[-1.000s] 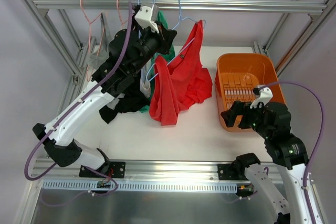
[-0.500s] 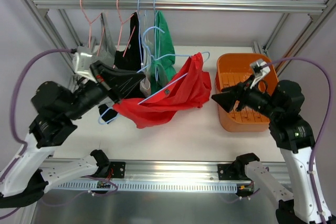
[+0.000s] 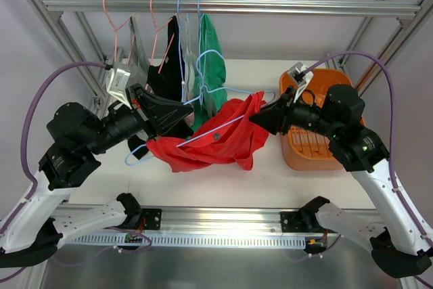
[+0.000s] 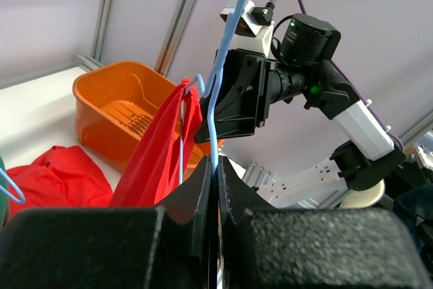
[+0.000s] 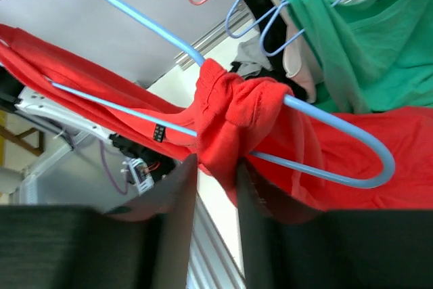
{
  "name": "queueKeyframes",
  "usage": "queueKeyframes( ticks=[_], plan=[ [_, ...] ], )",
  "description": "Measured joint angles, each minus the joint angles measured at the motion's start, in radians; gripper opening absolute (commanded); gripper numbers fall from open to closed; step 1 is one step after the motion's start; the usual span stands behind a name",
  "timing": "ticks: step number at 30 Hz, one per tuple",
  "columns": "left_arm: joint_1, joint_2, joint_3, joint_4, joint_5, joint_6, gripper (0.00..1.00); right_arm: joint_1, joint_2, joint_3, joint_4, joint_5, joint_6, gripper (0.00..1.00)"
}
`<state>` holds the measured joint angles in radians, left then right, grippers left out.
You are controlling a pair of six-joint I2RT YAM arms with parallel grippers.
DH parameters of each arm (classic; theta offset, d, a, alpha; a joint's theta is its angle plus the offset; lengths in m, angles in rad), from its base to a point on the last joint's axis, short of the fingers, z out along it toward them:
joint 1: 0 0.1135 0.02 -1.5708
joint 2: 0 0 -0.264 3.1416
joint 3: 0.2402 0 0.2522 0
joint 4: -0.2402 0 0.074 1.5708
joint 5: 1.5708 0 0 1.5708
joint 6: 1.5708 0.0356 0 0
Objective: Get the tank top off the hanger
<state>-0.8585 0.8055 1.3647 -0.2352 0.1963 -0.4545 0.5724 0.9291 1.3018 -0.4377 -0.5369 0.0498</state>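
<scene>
The red tank top hangs bunched on a light blue hanger held high over the table, off the rail. My left gripper is shut on the hanger's wire; in the left wrist view the wire runs up from between the closed fingertips, with the tank top draped beside it. My right gripper is at the hanger's right end. In the right wrist view its jaws pinch the bunched strap of the tank top, which wraps the hanger's looped end.
An orange basket stands at the right, partly behind my right arm. On the rail hang a green garment, a black one and pink hangers. Frame posts rise on both sides.
The left arm has swung the hanger and tank top away from the rail toward the front. The right arm has moved left from the basket, and its jaws have narrowed onto the strap.
</scene>
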Motion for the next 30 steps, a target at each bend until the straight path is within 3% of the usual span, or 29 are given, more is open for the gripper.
queueKeyframes(
  ticks=[1, 2, 3, 14, 22, 26, 30],
  plan=[
    [0.0, 0.003, 0.0, 0.0, 0.0, -0.001, 0.0, 0.011, -0.007, -0.004, 0.002, 0.025, -0.006, 0.19],
    [0.0, 0.006, 0.0, 0.0, 0.0, -0.002, 0.0, 0.013, -0.012, -0.008, 0.002, 0.043, -0.011, 0.03],
    [0.0, 0.007, 0.0, 0.0, 0.001, -0.002, 0.0, 0.013, -0.018, -0.013, 0.002, 0.064, -0.018, 0.0],
    [0.0, -0.022, 0.0, -0.077, -0.005, 0.007, 0.0, 0.017, -0.071, -0.022, -0.052, 0.438, -0.041, 0.0],
    [0.0, -0.041, 0.067, -0.175, 0.087, 0.01, 0.0, 0.016, -0.095, 0.101, -0.146, 0.684, -0.081, 0.0],
    [0.0, -0.035, 0.169, -0.176, 0.107, 0.011, 0.0, 0.016, -0.112, 0.109, -0.175, 0.612, -0.078, 0.0],
    [0.0, -0.026, 0.216, -0.053, 0.123, 0.019, 0.0, 0.016, -0.154, 0.056, -0.176, 0.371, -0.057, 0.0]
  ],
)
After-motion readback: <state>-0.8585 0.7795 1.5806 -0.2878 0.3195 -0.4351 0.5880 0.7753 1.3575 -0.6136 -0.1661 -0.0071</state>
